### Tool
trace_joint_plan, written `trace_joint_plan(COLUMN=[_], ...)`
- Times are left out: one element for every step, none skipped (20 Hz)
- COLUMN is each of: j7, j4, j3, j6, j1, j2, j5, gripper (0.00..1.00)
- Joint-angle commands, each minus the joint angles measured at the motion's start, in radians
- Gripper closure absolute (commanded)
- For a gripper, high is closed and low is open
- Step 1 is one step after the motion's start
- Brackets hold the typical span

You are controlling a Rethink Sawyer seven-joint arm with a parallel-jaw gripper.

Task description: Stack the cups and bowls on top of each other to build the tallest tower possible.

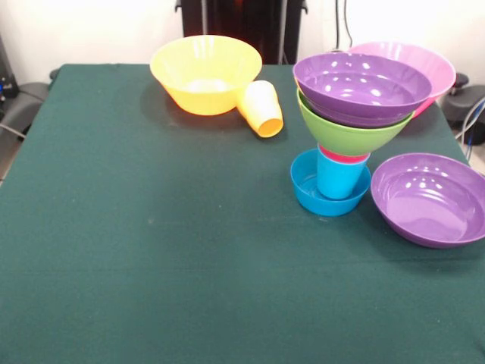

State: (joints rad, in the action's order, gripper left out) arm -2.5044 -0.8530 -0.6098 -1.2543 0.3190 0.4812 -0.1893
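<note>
The tower stands at the right of the table: a small blue bowl at the bottom, a blue cup in it, a red cup showing as a rim above, then a lime green bowl and a purple bowl on top. A second purple bowl lies on the cloth to the tower's right. Behind the tower is a pink bowl. A large orange-yellow bowl sits at the far middle, with a yellow-orange cup on its side against it. No gripper shows.
The table is covered in dark green cloth. Dark equipment and cables stand beyond the table's left and right far corners.
</note>
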Motion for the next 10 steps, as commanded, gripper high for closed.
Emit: trace_joint_plan(j7=[0.138,0.152,0.159,0.173,0.179,0.191,0.197,0.212,0.217,0.234], j4=[-0.130,-0.151,-0.160,-0.181,-0.191,-0.212,-0.222,-0.243,-0.254,-0.273], j3=[0.132,0.138,0.142,0.148,0.153,0.160,0.165,0.175,0.181,0.191], j6=[-0.055,-0.035,-0.024,0.004,0.015,0.039,0.050,0.075,0.085,0.106], j1=[-0.047,-0.051,-0.054,-0.060,-0.065,-0.070,-0.074,-0.082,-0.086,-0.096], j2=[0.068,0.078,0.083,0.092,0.097,0.106,0.110,0.121,0.127,0.138], j5=[0.028,0.032,0.036,0.042,0.045,0.050,0.052,0.056,0.059,0.061], gripper=[0.00,0.00,0.00,0.00,0.00,0.00,0.00,0.00,0.00,0.00])
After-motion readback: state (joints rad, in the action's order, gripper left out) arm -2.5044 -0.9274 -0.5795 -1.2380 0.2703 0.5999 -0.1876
